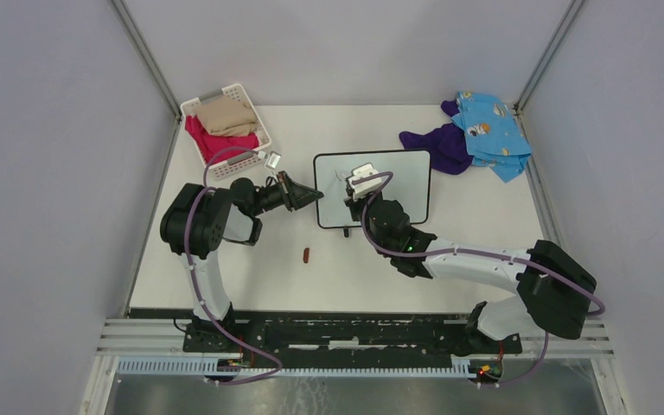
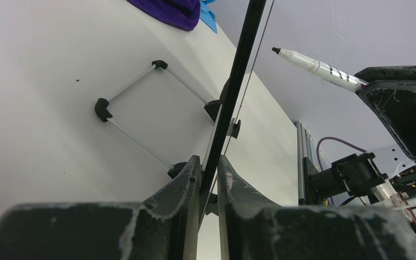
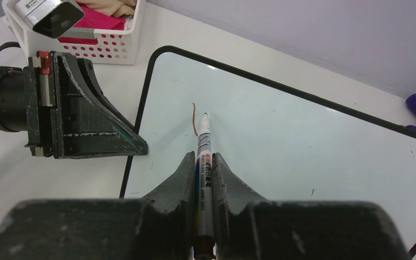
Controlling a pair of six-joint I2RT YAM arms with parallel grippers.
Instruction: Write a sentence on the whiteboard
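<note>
Right hand point(image 3: 203, 158) tight on marker point(image 3: 203, 135), tip near whiteboard point(image 3: 303, 135); left hand point(image 2: 208, 161) tight on whiteboard's frame

My right end effector point(image 3: 201, 162) is clamped on a white marker point(image 3: 203, 142), which lies straight along the gap between the fingers. Its tip points out over the whiteboard point(image 3: 303, 135), right beside a short curved reddish stroke point(image 3: 194, 119); I can't tell whether the tip touches. At left, the left end effector point(image 3: 141, 147) meets the board's black frame. Behind it on the surface point(image 3: 59, 184) stands a white perforated basket point(image 3: 103, 49) holding pink cloth point(image 3: 100, 23).
</note>
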